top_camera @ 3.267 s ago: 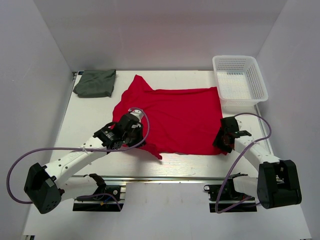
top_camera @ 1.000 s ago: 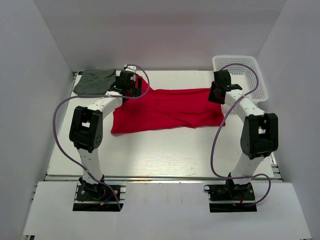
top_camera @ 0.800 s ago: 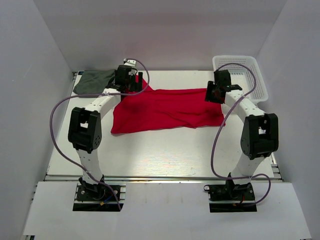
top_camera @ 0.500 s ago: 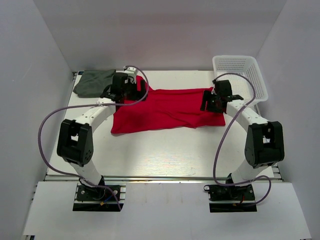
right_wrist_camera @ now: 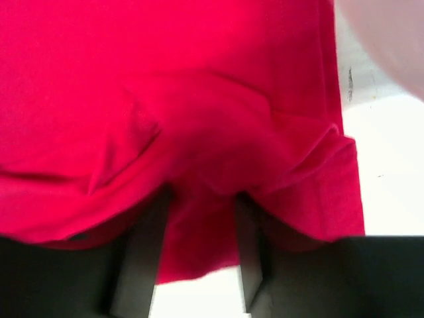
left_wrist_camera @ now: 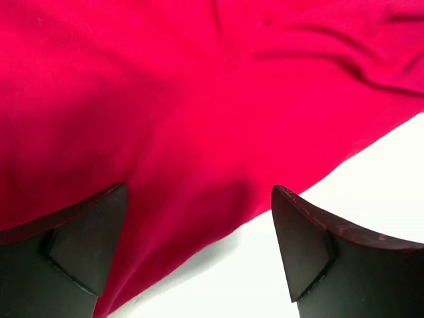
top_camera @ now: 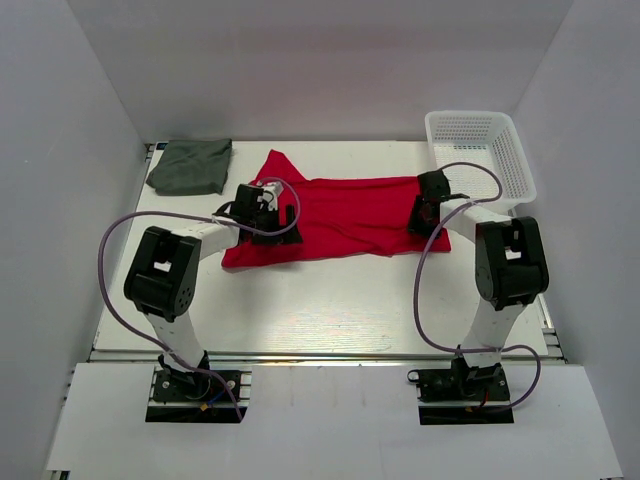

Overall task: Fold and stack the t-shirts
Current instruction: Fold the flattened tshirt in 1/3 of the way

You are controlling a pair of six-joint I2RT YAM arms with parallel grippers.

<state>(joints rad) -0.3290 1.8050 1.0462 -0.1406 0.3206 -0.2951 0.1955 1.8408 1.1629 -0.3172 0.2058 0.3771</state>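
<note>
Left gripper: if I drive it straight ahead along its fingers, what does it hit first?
The red shirt. The left gripper is open and points right at the cloth, near its edge, with nothing between. How close it is, I cannot tell.

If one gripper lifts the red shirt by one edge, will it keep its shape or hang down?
It would probably hang limp: the red shirt lies flat with soft wrinkles. Pushed, it would likely bunch up rather than slide whole, as the folds by the right gripper suggest. Being thin cloth, it seems light.

Table (top_camera: 330, 305) lies open nearside of red shirt (top_camera: 350, 215); basket (top_camera: 480, 150) blocks far-right corner.
</note>
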